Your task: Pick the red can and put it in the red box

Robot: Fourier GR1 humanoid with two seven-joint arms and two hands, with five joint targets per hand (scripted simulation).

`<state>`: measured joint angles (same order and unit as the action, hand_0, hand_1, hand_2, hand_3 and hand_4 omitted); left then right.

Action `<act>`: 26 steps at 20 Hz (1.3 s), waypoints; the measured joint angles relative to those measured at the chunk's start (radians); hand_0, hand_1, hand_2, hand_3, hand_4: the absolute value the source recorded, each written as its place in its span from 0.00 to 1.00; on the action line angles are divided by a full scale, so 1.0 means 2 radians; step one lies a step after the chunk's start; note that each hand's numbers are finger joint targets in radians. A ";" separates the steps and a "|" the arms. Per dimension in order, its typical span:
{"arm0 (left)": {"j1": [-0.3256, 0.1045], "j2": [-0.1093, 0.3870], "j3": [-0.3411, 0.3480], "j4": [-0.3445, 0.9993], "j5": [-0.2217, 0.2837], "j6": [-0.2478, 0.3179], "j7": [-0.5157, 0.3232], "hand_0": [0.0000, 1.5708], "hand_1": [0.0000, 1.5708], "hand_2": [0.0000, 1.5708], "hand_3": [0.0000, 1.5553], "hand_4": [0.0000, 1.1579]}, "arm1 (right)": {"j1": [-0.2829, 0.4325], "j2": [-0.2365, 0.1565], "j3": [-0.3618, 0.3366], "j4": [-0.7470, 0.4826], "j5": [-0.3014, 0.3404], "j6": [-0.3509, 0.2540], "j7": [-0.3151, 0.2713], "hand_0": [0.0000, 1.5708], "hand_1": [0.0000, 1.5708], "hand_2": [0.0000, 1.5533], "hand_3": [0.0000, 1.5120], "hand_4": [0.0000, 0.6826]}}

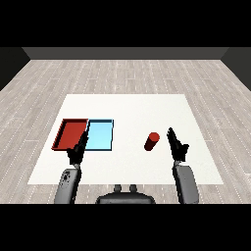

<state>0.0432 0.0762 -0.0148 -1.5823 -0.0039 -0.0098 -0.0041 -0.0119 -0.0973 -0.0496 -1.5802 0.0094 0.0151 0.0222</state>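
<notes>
Fingers of your left hand (77, 151) stretch straight across the red tray's (70, 132) near corner, hiding it, while your open right hand (177, 144) stands beside the red can (152, 141).

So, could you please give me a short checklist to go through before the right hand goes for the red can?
1. Red can in view, standing on the table: ok.
2. Right hand open, fingers straight, holding nothing: ok.
3. Right hand beside the can on its right, apart from it: ok.
4. Red tray holds nothing visible: ok.
5. Left hand overlaps the near edges of the red tray and the blue tray in this view; whether it would block the drop: cannot tell.
</notes>
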 measured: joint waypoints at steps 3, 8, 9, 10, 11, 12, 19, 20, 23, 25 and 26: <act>-0.003 0.000 0.005 0.001 -0.003 0.001 0.000 0.00 0.00 0.00 0.00 0.00 | 0.004 -0.010 -0.012 0.005 -0.007 0.016 -0.005 0.00 0.00 0.00 0.00 0.00; -0.018 -0.006 0.017 -0.019 -0.003 0.011 -0.039 0.00 0.00 0.00 0.00 0.00 | 0.012 -0.025 -0.042 0.002 -0.052 0.061 -0.050 0.00 0.00 0.00 0.00 0.00; -0.016 -0.007 0.019 -0.025 0.001 0.009 -0.061 0.00 0.00 0.00 0.00 0.00 | 0.012 -0.027 -0.049 0.002 -0.066 0.074 -0.066 0.00 0.00 0.00 0.00 0.00; -0.018 -0.009 0.021 -0.032 0.004 0.008 -0.075 0.00 0.00 0.00 0.00 0.00 | 0.013 -0.030 -0.056 0.003 -0.079 0.087 -0.080 0.00 0.00 0.00 0.00 0.00; -0.011 -0.009 0.024 -0.038 0.006 0.006 -0.094 0.00 0.00 0.00 0.00 0.00 | 0.009 -0.034 -0.062 0.010 -0.088 0.098 -0.094 0.00 0.00 0.00 0.00 0.00; -0.009 -0.011 0.024 -0.040 0.008 0.005 -0.106 0.00 0.00 0.00 0.00 0.00 | 0.008 -0.039 -0.067 0.005 -0.099 0.109 -0.096 0.00 0.00 0.00 0.00 0.00; -0.016 -0.013 0.039 -0.017 0.020 -0.004 -0.165 0.00 0.00 0.00 0.00 0.00 | 0.011 -0.047 -0.081 0.035 -0.106 0.149 -0.153 0.00 0.00 0.00 0.00 0.00; -0.018 -0.013 0.040 -0.010 0.022 -0.007 -0.173 0.00 0.00 0.00 0.00 0.00 | 0.016 -0.041 -0.077 0.028 -0.103 0.144 -0.152 0.00 0.00 0.00 0.00 0.00; -0.015 -0.009 0.046 -0.007 0.027 -0.014 -0.184 0.00 0.00 0.00 0.00 0.00 | 0.007 -0.038 -0.080 0.042 -0.099 0.142 -0.161 0.00 0.00 0.00 0.00 0.00; -0.010 -0.010 0.045 -0.013 0.024 -0.012 -0.186 0.00 0.00 0.00 0.00 0.00 | 0.004 -0.038 -0.083 0.052 -0.098 0.145 -0.170 0.00 0.00 0.00 0.00 0.00; -0.007 -0.009 0.044 -0.017 0.024 -0.014 -0.186 0.00 0.00 0.00 0.00 0.00 | 0.007 -0.034 -0.080 0.049 -0.094 0.143 -0.172 0.00 0.00 0.00 0.00 0.00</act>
<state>0.0295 0.0575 0.0733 -1.6162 0.0447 -0.0382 -0.3758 0.0023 -0.1661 -0.2099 -1.4819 -0.1795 0.3009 -0.3216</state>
